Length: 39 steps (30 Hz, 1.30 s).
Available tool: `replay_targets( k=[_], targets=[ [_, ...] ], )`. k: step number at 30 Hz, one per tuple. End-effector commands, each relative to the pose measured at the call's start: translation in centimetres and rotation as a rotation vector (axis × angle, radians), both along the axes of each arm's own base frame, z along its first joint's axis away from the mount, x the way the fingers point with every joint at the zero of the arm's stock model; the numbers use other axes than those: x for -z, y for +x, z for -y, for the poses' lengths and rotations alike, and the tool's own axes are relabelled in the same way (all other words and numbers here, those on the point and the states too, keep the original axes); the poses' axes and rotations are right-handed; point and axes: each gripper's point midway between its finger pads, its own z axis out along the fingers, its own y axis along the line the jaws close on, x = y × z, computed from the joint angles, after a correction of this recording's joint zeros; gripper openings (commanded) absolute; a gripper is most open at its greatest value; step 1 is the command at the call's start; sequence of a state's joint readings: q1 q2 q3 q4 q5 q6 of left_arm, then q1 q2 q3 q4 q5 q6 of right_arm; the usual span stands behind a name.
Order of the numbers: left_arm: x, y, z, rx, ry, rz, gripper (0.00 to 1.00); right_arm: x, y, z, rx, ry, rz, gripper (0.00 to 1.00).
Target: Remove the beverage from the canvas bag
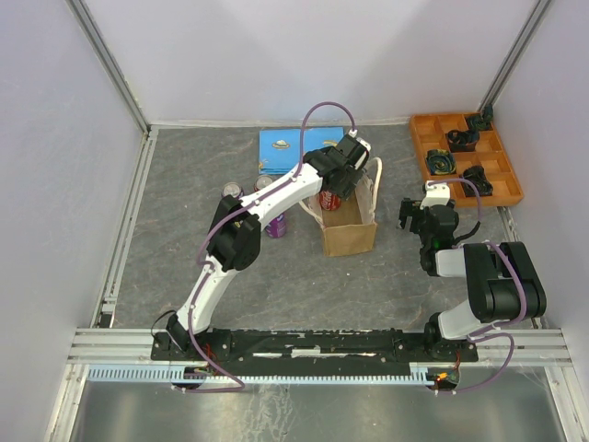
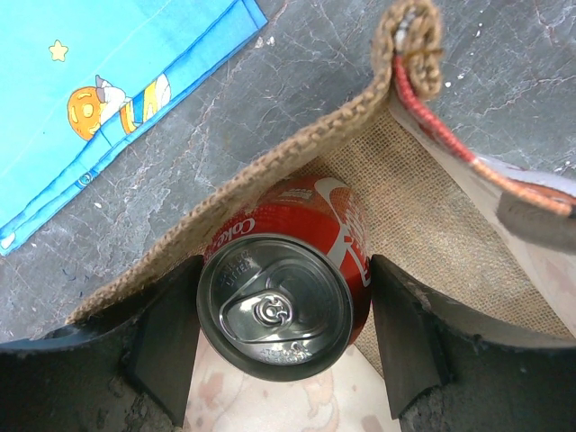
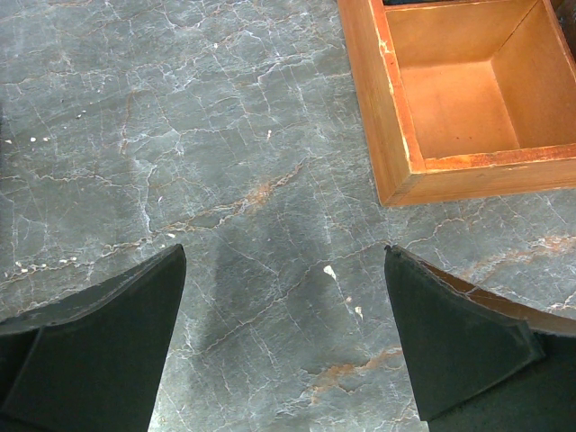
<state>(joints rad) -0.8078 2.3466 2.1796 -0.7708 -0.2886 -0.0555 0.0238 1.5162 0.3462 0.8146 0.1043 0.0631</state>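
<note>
The tan canvas bag (image 1: 350, 230) stands mid-table with its mouth open and its cream handles spread. Its woven rim (image 2: 297, 148) shows in the left wrist view. A red cola can (image 2: 279, 306) stands upright at the bag's back left corner (image 1: 329, 199), top showing, lower body hidden behind the rim. My left gripper (image 1: 337, 175) reaches down from above and is shut on the can, a finger (image 2: 166, 337) against each side. My right gripper (image 1: 416, 219) is open and empty over bare table right of the bag (image 3: 283, 342).
A folded blue printed cloth (image 1: 293, 150) lies behind the bag. A purple can (image 1: 276, 225) and two silver-topped cans (image 1: 231, 191) stand to its left. An orange compartment tray (image 1: 419, 152) holding black parts sits back right, its corner (image 3: 396, 135) near my right gripper.
</note>
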Motion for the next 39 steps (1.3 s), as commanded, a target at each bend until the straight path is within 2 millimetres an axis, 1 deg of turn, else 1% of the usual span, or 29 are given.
replay_targets(
  k=[1, 3, 9, 11, 13, 16, 21, 25, 26, 30, 33, 34, 36, 38, 39],
  targets=[
    [0.6, -1.7, 0.6, 0.051, -0.018, -0.085, 0.03, -1.9, 1.3, -0.1, -0.006, -0.001, 0.068, 0.99],
    [-1.4, -1.6, 1.3, 0.078, -0.054, -0.06, 0.03, -2.0, 1.3, 0.0, -0.007, -0.001, 0.07, 0.99],
    [-12.0, -1.5, 3.1, 0.16, -0.236, 0.076, 0.03, -1.9, 1.3, 0.0, -0.006, -0.002, 0.068, 0.99],
    [-15.7, -1.7, 3.2, 0.179, -0.292, 0.129, 0.03, -1.9, 1.2, -0.1, -0.007, -0.001, 0.067, 0.99],
    [-18.5, -1.9, 2.9, 0.187, -0.329, 0.177, 0.03, -2.0, 1.3, 0.0, -0.006, -0.001, 0.069, 0.99],
    [-22.3, -2.5, 2.1, 0.191, -0.371, 0.243, 0.03, -1.9, 1.3, 0.0, -0.006, -0.001, 0.068, 0.99],
    [-27.6, -3.5, -0.2, 0.166, -0.398, 0.353, 0.03, -2.0, 1.3, 0.0, -0.006, -0.001, 0.069, 0.99],
    [-31.6, -4.8, -2.7, 0.135, -0.397, 0.447, 0.03, -2.0, 1.3, -0.1, -0.006, 0.0, 0.069, 0.99],
    [-33.0, -5.2, -3.7, 0.121, -0.4, 0.479, 0.03, -2.0, 1.3, 0.0, -0.006, -0.002, 0.069, 0.99],
    [-35.7, -6.6, -7.3, 0.049, -0.38, 0.564, 0.03, -2.0, 1.3, -0.1, -0.006, -0.001, 0.069, 0.99],
    [-36.6, -7.7, -10.4, -0.019, -0.356, 0.604, 0.03, -1.9, 1.3, 0.0, -0.006, -0.001, 0.068, 0.99],
    [-35.9, -8.0, -11.3, -0.04, -0.335, 0.6, 0.03, -1.9, 1.3, 0.0, -0.005, 0.0, 0.068, 0.99],
    [-35.3, -8.9, -13.2, -0.077, -0.319, 0.604, 0.03, -2.0, 1.3, 0.0, -0.006, -0.001, 0.069, 0.99],
    [-34.0, -10.0, -14.8, -0.103, -0.316, 0.596, 0.03, -2.0, 1.3, 0.0, -0.006, -0.001, 0.069, 0.99],
    [-32.9, -10.5, -15.3, -0.11, -0.313, 0.584, 0.03, -2.0, 1.3, -0.1, -0.006, -0.001, 0.069, 0.99]
  ],
)
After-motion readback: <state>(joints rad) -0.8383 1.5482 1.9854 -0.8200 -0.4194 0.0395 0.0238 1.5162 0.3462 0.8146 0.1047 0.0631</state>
